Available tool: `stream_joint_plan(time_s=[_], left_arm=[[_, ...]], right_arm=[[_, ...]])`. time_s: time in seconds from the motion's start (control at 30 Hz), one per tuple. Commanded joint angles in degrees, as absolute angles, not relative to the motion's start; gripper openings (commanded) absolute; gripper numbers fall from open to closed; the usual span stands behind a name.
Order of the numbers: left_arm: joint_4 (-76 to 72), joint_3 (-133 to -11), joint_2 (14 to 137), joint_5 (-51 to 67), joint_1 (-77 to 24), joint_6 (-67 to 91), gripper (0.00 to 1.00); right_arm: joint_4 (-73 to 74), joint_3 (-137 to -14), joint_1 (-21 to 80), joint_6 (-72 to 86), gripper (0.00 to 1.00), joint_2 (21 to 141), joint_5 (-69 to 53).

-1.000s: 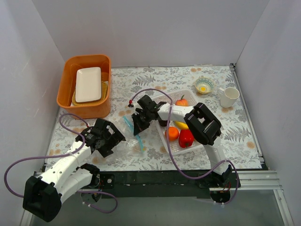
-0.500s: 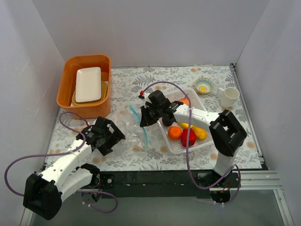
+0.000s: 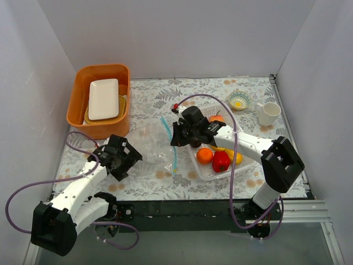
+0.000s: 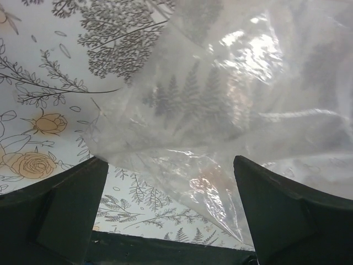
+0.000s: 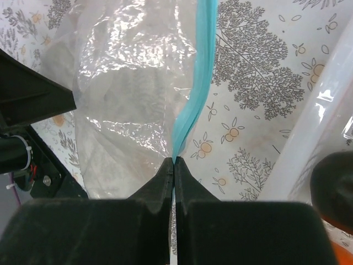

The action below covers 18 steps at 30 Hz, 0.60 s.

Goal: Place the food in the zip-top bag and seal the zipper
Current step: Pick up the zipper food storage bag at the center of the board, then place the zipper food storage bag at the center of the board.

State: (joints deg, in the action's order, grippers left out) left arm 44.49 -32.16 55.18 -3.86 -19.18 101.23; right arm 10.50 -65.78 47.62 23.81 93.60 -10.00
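Note:
The clear zip-top bag (image 3: 150, 144) lies crumpled on the floral table between my two arms. Its light blue zipper (image 3: 172, 157) runs along the edge facing the basket. My right gripper (image 3: 175, 141) is shut on that zipper (image 5: 199, 72), which rises from between its closed fingertips (image 5: 174, 161), with the bag's film (image 5: 124, 94) to the left. My left gripper (image 3: 131, 160) is open at the bag's near-left corner. A fold of plastic (image 4: 231, 105) lies between its fingers (image 4: 66, 204), untouched. The food sits in the white basket: an orange (image 3: 204, 155), a red piece (image 3: 220, 161), a yellow piece (image 3: 235, 158) and an apple (image 3: 216, 118).
The white perforated basket (image 3: 203, 172) stands just right of the bag. An orange bin (image 3: 80, 113) holding a white plate stands at the back left. A small bowl (image 3: 239, 100) and a white mug (image 3: 268, 114) are at the back right.
My right gripper has moved right and toward the back with the zipper pinched, dragging the bag toward the basket. The left gripper has stayed open near the bag's corner.

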Motion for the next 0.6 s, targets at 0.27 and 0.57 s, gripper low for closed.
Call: stream_joint_plan(time_s=[0.27, 0.57], left_arm=[[37.3, -47.9, 51.4, 5.2, -18.9, 86.8, 0.98], [42.0, -51.9, 51.3, 3.4, -19.0, 86.6, 0.98]], right_arm=[[11.9, -69.9, 47.5, 22.4, 0.01, 99.6, -20.2], [13.2, -71.9, 47.7, 20.7, 0.01, 101.2, -17.7]])
